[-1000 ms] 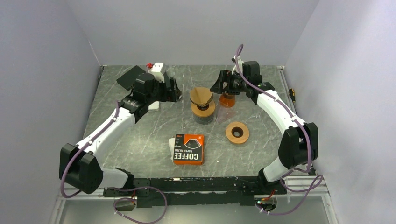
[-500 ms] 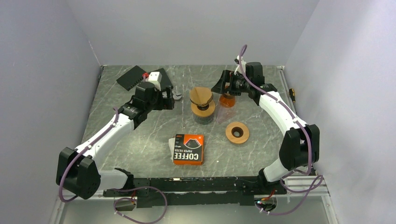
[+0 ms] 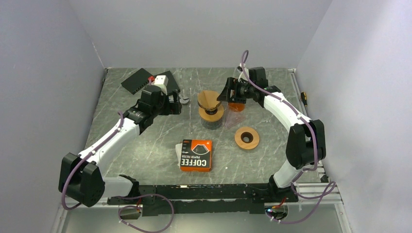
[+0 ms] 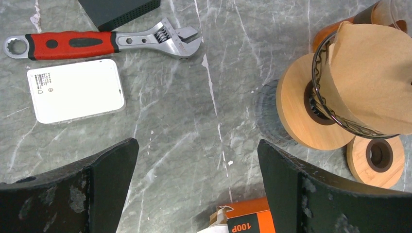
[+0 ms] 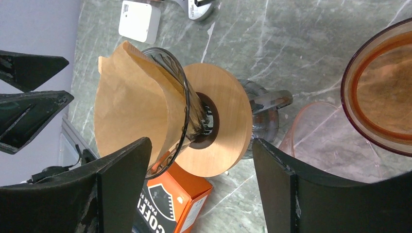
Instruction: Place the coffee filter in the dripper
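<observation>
Two wide grippers hold nothing. The left gripper (image 4: pixel 198 145) is well apart from the dripper (image 5: pixel 223 116), and the right gripper (image 5: pixel 201 143) is near it. The coffee filter (image 5: pixel 131 97) sits in the dripper but sticks up. Pat it down softly and don't tip the dripper.

Grey marbled table (image 3: pixel 262 165) enclosed by plain pale-lilac walls (image 3: pixel 194 29).

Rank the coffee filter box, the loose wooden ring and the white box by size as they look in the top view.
1. coffee filter box
2. loose wooden ring
3. white box; it lies farther from the camera, so second versus third is unsure.
</observation>
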Robot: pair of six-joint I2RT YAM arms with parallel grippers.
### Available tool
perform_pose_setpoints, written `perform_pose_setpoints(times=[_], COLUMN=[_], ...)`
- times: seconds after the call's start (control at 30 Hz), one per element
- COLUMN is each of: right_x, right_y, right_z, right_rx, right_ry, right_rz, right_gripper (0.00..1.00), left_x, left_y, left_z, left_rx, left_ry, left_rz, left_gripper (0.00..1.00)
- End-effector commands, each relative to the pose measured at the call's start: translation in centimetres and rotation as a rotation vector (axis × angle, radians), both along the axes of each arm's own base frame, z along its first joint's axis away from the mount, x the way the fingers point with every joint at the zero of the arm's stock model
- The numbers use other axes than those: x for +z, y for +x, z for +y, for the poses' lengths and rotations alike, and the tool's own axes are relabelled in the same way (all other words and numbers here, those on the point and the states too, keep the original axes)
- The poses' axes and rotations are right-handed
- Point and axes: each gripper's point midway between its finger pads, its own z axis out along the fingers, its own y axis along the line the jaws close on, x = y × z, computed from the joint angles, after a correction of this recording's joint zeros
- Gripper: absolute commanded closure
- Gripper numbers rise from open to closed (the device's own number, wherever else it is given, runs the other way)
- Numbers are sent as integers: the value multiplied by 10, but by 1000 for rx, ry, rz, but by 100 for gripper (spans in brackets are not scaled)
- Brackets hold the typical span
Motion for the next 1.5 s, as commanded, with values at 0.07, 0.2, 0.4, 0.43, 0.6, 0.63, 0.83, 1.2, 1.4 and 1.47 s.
perform_pose_setpoints(times=[0.07, 0.2, 0.4, 0.43, 0.6, 0.63, 0.83, 1.2, 1.4, 1.47], right_x=[13, 9, 3, 2, -2, -2, 0, 50, 69, 68], right_y=[1, 0, -1, -1, -3, -3, -3, 5, 0, -2], right_z=[3, 1, -3, -4, -6, -7, -8, -9, -19, -21], right_rx=[19, 18, 6, 4, -3, -4, -9, -39, -87, -94], right_ry=[10, 0, -29, -35, -44, -46, -54, -19, -34, -42], right_rz=[-42, -36, -32, -30, -25, -25, -32, -154, -227, -226], right_gripper=[23, 24, 24, 25, 25, 25, 24, 14, 7, 6], left_x=[4, 2, 2, 2, 3, 4, 5, 6, 7, 8], left_y=[3, 4, 4, 4, 5, 5, 6, 6, 6, 6], left_z=[-4, -6, -6, -6, -7, -7, -8, -10, -10, -10], left_rx=[-3, -6, -6, -6, -6, -7, -5, -7, -7, -9], left_ry=[-20, -26, -25, -25, -30, -29, -37, -42, -52, -52], left_rz=[-4, 1, 0, 0, -3, -4, -5, -1, -5, -7], left_gripper=[0, 0, 0, 0, 0, 0, 1, 0, 1, 0])
